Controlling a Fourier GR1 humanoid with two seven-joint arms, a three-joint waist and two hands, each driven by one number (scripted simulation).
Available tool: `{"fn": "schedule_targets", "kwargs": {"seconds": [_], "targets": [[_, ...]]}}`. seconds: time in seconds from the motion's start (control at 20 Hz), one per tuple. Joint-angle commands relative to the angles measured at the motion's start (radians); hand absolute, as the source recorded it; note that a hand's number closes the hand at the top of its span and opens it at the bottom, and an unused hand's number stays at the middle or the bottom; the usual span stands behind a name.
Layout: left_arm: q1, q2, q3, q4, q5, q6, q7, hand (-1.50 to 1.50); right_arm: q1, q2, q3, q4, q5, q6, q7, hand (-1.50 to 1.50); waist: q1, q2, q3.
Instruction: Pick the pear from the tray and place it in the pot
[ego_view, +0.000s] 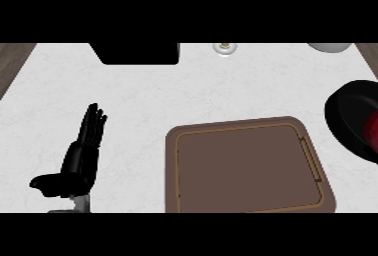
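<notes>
1. The brown tray (251, 167) lies flat on the pale marbled counter (184, 90) and fills the lower middle of the head view; its near edge runs out of the picture at the bottom.
2. The tray has rounded corners, a raised rim, a thin lighter line running inside that rim, and a slim handle strip along its right side. Its inner surface shows nothing lying on it.
3. The pear cannot be made out for certain anywhere in the view, so its place cannot be told.
4. The black pot (353, 120) stands to the right of the tray, just beside the tray's upper right corner, and is cut off by the picture's right edge. Part of something red shows inside it.
5. The left hand (83, 155) rests on the counter well to the left of the tray, apart from it. Its fingers are straight and held together, pointing away from the robot, with the thumb sticking out to the left; it holds nothing.
6. The right hand does not show.
7. Beyond the tray, at the far edge of the counter, sit a black box-like object (140, 52), a small pale round item (226, 48) and, further right, a white rounded object (331, 47) that is partly cut off.
</notes>
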Motion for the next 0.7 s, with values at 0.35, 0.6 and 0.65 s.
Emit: {"fn": "schedule_targets", "kwargs": {"seconds": [0.35,0.6,0.65], "targets": [[-0.054,-0.008,0.0,0.0,-0.014,-0.013,0.042,0.0,-0.229,-0.058,-0.098,0.559,-0.012,-0.035,-0.297,1.5,0.01,0.002,0.0],[-0.077,-0.043,-0.007,0.075,-0.033,0.009,0.005,0.0,-0.317,-0.137,-0.082,0.832,0.001,0.024,-0.43,1.5,0.014,0.005,0.0],[-0.04,-0.007,0.01,-0.006,-0.005,-0.021,0.039,0.0,-0.297,-0.103,-0.068,0.886,0.025,-0.023,-0.47,1.5,0.017,0.004,0.0]]}}
